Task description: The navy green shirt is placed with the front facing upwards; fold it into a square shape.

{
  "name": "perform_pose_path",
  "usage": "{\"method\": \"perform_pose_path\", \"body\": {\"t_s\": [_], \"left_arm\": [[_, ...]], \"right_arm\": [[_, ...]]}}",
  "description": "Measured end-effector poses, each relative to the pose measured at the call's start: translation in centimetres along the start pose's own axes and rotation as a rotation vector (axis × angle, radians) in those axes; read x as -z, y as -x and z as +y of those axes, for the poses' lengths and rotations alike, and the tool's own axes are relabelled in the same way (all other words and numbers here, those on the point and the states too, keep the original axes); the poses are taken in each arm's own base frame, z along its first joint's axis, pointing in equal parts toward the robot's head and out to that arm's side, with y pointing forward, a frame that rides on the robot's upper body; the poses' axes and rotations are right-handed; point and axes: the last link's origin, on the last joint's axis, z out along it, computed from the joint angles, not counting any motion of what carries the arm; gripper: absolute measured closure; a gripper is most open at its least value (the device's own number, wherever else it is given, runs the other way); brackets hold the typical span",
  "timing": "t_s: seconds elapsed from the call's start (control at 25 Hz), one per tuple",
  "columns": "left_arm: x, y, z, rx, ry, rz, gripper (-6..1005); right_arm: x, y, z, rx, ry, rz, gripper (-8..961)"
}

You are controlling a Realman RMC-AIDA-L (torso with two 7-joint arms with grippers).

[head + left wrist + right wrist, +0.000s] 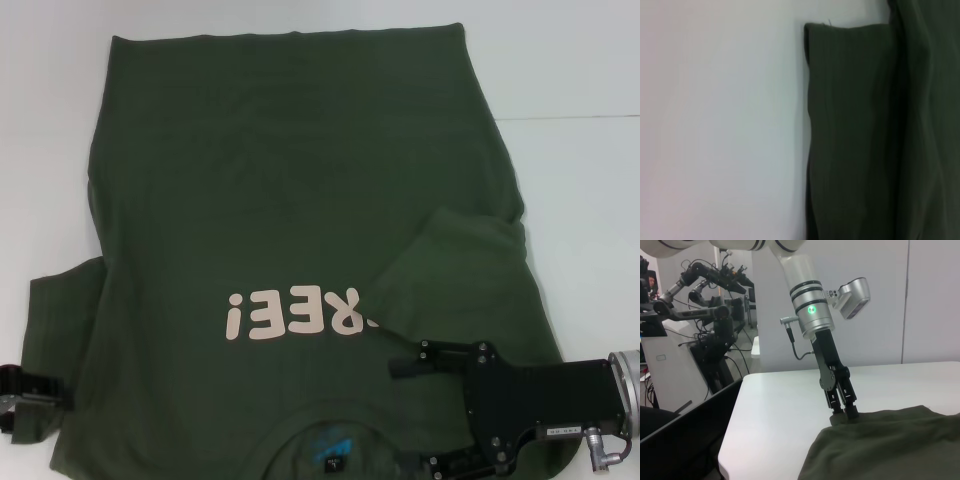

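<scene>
The navy green shirt (300, 180) lies spread on the white table, front up, with pale "FREE!" lettering (300, 312) and a blue neck label (333, 447) at the near edge. One sleeve (455, 265) is folded inward over the body on the right side. My right gripper (418, 416) hovers open over the shirt near the collar, fingers wide apart. At the near left, my left gripper (30, 398) sits at the other sleeve's edge. In the right wrist view the left gripper (845, 412) is open at the cloth's edge (880, 440). The left wrist view shows that sleeve (855, 130).
The white table (580, 180) extends bare to the right of the shirt and along its left side (40, 150). Beyond the table's far edge in the right wrist view stand other robot arms and equipment (700, 315).
</scene>
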Motion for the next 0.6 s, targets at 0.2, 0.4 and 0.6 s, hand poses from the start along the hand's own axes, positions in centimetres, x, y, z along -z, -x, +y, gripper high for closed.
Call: {"method": "perform_pose_path", "body": {"t_s": [0.2, 0.4, 0.6], "left_arm": [[-0.09, -0.06, -0.19, -0.004, -0.008, 0.009, 276], [-0.29, -0.13, 0.12, -0.029, -0.017, -0.005, 372], [-0.38, -0.16, 0.33, -0.05, -0.019, -0.008, 578]], "right_arm": [[0.03, -0.05, 0.05, -0.002, -0.001, 0.0, 38], [0.05, -0.03, 0.07, -0.004, -0.002, -0.004, 37], [0.05, 0.06, 0.05, -0.003, -0.004, -0.01, 37]]}}
